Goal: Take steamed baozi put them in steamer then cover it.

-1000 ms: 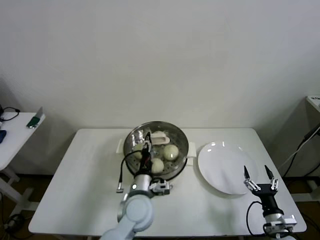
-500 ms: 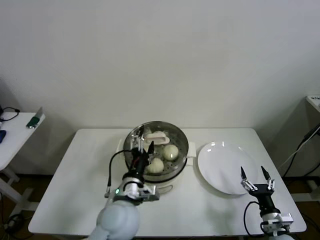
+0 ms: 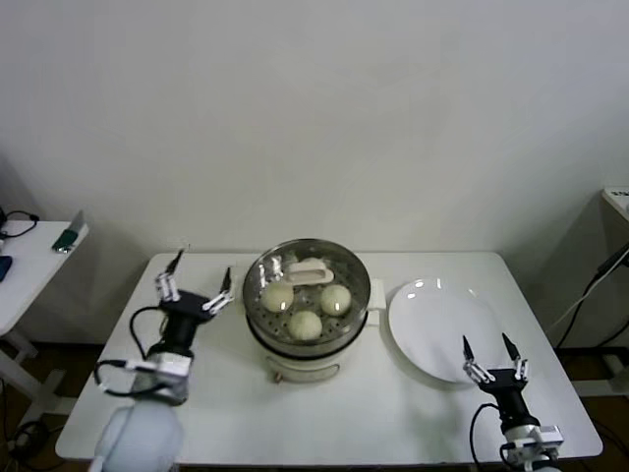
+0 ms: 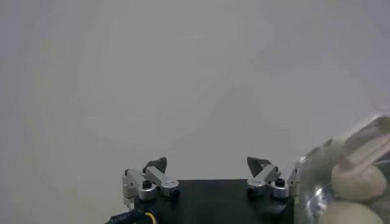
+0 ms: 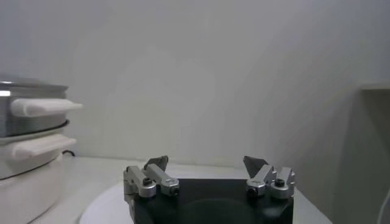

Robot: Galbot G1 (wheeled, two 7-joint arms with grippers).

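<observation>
cover sits on steamer; both grippers spread apart.

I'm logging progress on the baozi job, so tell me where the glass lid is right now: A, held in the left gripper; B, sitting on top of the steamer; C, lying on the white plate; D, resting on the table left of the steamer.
B: the glass lid sits on the steamer over the baozi, while the white plate is bare and the open left gripper holds nothing.

Steamer shiny steel; cover clear glass; plate glossy white; baozi smooth
</observation>
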